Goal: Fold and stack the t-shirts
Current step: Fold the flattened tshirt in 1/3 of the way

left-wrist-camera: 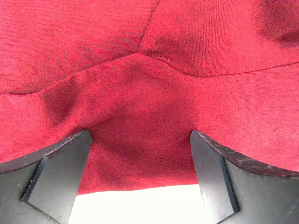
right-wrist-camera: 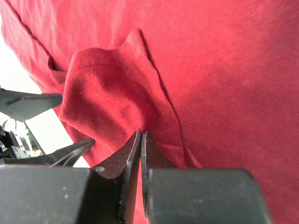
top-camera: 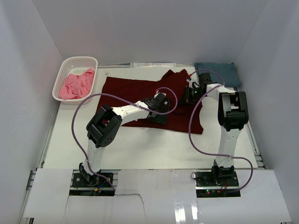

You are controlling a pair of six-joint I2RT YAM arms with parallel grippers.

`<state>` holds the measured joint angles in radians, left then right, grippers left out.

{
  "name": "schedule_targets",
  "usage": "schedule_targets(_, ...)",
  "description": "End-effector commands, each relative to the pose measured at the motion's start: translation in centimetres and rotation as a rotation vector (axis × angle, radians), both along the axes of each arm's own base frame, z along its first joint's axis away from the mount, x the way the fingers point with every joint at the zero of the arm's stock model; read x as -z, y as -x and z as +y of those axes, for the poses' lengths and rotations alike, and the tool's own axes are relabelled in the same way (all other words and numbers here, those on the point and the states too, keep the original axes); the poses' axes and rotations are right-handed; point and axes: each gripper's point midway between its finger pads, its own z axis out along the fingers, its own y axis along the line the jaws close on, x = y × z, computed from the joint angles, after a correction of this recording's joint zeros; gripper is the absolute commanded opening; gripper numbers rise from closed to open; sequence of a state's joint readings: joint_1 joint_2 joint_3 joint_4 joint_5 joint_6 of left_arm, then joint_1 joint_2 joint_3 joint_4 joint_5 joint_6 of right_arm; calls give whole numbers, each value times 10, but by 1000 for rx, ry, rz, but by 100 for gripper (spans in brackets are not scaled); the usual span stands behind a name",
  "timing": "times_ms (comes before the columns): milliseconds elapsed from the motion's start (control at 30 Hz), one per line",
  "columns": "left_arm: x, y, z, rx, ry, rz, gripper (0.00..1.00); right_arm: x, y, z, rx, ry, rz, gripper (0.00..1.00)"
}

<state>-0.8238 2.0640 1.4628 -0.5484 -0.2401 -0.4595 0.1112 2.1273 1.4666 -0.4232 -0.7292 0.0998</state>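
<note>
White walls close round a white table (top-camera: 154, 149), and across its middle the maroon t-shirt (top-camera: 126, 91) lies spread, flat on the left and rumpled toward the right. The left gripper (left-wrist-camera: 140, 172) hangs over its near hem with its fingers wide apart, while the right gripper (right-wrist-camera: 141, 140) pinches a raised fold. A slate-blue t-shirt (top-camera: 217, 73) sits folded at the far right, and a pink t-shirt (top-camera: 77, 84) lies crumpled in the basket (top-camera: 80, 59).

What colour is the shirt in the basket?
Pink. The shirt sits in the white basket; top external view shows it best.
</note>
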Motion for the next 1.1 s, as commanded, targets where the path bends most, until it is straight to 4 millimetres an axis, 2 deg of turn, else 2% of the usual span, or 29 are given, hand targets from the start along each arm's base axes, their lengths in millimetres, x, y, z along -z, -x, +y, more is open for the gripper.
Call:
schedule_targets(0,74,81,27,43,-113,334,98,-36,-22,-3,62,-10,-145,8)
schedule_targets(33,74,81,27,45,-114,335,98,-35,-26,-7,84,15,-163,8)
schedule_targets(67,75,81,28,45,-114,335,98,-42,-34,-9,100,25,-219,8)
schedule_targets(100,75,82,29,42,-116,338,98,-36,-30,-11,116,43,-216,8)
schedule_targets(167,75,83,30,43,-116,337,98,-40,-40,-20,163,94,-285,8)
schedule_targets(200,74,83,29,43,-114,336,98,-36,-42,-26,189,137,-300,8)
schedule_targets(300,75,84,30,41,-112,337,98,-31,-43,-32,210,242,-355,8)
schedule_targets(333,75,84,30,39,-111,337,98,-29,-37,-34,205,272,-378,8)
schedule_targets(367,74,84,30,40,-109,337,98,-29,-34,-28,197,295,-408,8)
schedule_targets(400,75,84,30,42,-109,338,98,-31,-39,-32,226,339,-457,8)
schedule_targets(467,75,84,29,44,-106,337,98,-32,-30,-24,210,384,-533,8)
schedule_targets(500,75,85,30,44,-108,339,98,-39,-37,-30,254,440,-593,8)
schedule_targets(567,75,85,30,44,-107,338,98,-34,-33,-26,251,502,-627,8)
schedule_targets(600,75,85,30,44,-107,338,98,-30,-35,-32,269,554,-627,8)
schedule_targets(733,74,86,31,42,-106,334,98,-35,-40,-27,290,609,-670,8)
schedule_targets(867,74,87,33,39,-109,333,98,-41,-33,-5,244,606,-766,8)
schedule_targets(1000,75,88,33,41,-110,336,98,-38,-24,17,147,535,-729,8)
schedule_targets(1067,75,86,32,40,-108,334,98,-32,-16,21,113,529,-681,8)
